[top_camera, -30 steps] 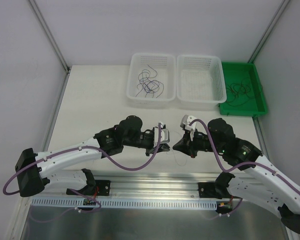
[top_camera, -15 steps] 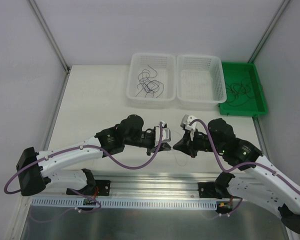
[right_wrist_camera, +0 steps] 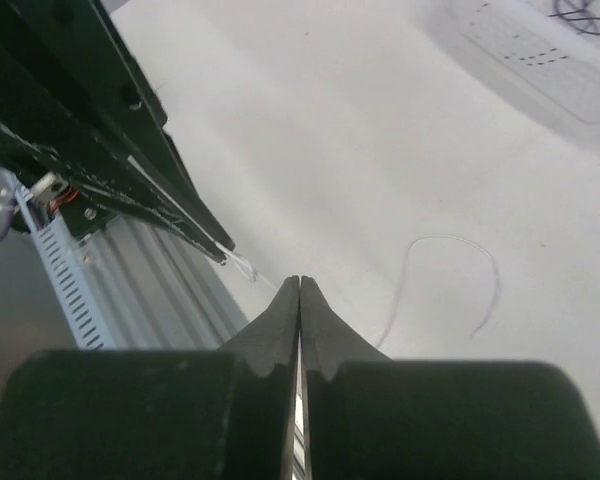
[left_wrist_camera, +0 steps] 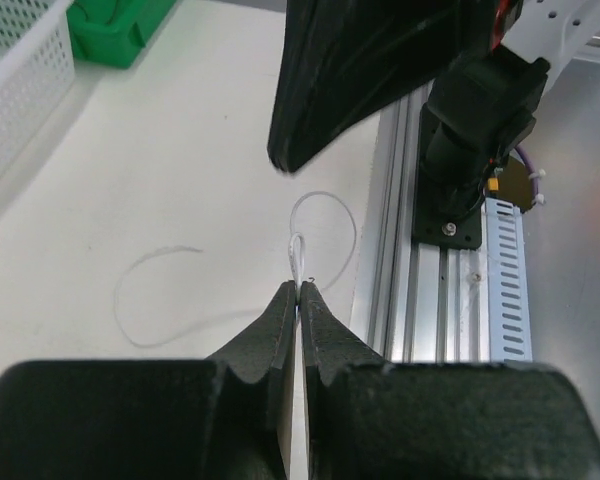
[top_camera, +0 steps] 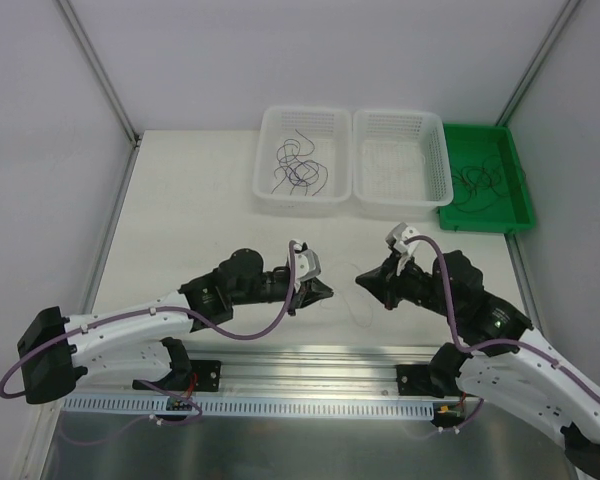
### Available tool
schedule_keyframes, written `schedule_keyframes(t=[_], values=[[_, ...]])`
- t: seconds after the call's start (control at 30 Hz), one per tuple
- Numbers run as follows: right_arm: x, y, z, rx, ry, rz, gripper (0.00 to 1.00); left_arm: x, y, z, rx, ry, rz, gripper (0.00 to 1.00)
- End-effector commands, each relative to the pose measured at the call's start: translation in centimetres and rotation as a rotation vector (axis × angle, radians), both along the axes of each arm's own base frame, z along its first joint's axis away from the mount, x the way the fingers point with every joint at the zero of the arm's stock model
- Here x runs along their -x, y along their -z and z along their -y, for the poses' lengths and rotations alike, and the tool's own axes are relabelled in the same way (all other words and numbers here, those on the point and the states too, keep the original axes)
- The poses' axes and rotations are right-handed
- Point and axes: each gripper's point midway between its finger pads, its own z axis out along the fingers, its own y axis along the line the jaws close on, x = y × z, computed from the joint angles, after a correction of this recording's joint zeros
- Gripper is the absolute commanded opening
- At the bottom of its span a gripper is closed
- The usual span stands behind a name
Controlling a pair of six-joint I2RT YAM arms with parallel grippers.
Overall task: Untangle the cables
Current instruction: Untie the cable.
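Left end effector (left_wrist_camera: pixel 298 290): pressed together, pinching a pale strand (left_wrist_camera: pixel 297 255) that loops beyond its tips, lower centre of the overhead view
Right end effector (right_wrist_camera: pixel 299 282): pressed together; whether it pinches anything cannot be told
Loose strand (right_wrist_camera: pixel 450 238): hanging above the tabletop (top_camera: pixel 190 200) from the left tips
Dark cables (top_camera: pixel 298 170): in white basket (top_camera: pixel 270 125), upper centre
Further cables (top_camera: pixel 477 182): in green tray (top_camera: pixel 502 148), upper right

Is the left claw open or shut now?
Shut. The left claw shows fingers meeting without gap, pinching a thin cable.

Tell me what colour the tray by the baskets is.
The tray is green, clearest in top external view.
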Motion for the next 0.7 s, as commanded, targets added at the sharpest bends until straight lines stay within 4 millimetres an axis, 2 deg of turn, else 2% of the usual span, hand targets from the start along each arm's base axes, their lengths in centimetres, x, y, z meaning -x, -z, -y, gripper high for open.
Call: schedule_keyframes(t=[0.0, 0.03, 0.1, 0.13, 0.23, 0.27, 0.3, 0.33, 0.37, 0.43, 0.5, 0.67], values=[[-2.2, -2.6, 1.4, -0.142, 0.191, 0.049, 0.01, -0.4, 0.1, -0.4, 0.069, -0.068, -0.068, 0.00], [-2.5, -3.1, 1.8, -0.164, 0.216, 0.061, 0.01, -0.3, 1.1, -0.5, 0.062, -0.075, -0.099, 0.00], [-3.0, -4.1, 2.8, -0.217, 0.287, 0.078, 0.01, -0.4, 1.3, -0.5, 0.092, -0.088, -0.114, 0.00], [-3.1, -4.0, 3.1, -0.222, 0.303, 0.085, 0.01, -0.1, 2.0, -0.6, 0.091, -0.087, -0.145, 0.00], [-2.6, -4.6, 2.2, -0.209, 0.246, 0.077, 0.01, 0.4, 2.4, -0.5, 0.102, -0.068, -0.169, 0.00], [-2.1, -3.8, 1.6, -0.164, 0.199, 0.046, 0.01, 0.5, 2.3, -0.5, 0.103, -0.061, -0.167, 0.00], [-2.1, -2.7, 0.7, -0.103, 0.152, 0.023, 0.05, 0.6, 2.2, -0.5, 0.105, -0.056, -0.165, 0.00], [-0.9, -2.1, -0.4, -0.078, 0.059, -0.016, 0.10, 0.6, 1.9, -0.5, 0.108, -0.050, -0.151, 0.00], [-0.3, -2.0, -0.8, -0.053, 0.014, -0.040, 0.23, 0.6, 1.7, -0.5, 0.112, -0.048, -0.142, 0.00], [0.8, -0.5, -2.2, -0.003, -0.087, -0.113, 0.30, 0.4, 1.1, -0.4, 0.119, -0.049, -0.117, 0.00], [1.2, 0.3, -2.5, 0.014, -0.110, -0.156, 0.32, 0.1, 0.6, -0.6, 0.125, -0.064, -0.107, 0.00], [1.6, 0.5, -2.5, 0.018, -0.124, -0.178, 0.32, 0.6, -0.1, -0.4, 0.131, -0.024, -0.073, 0.00]])
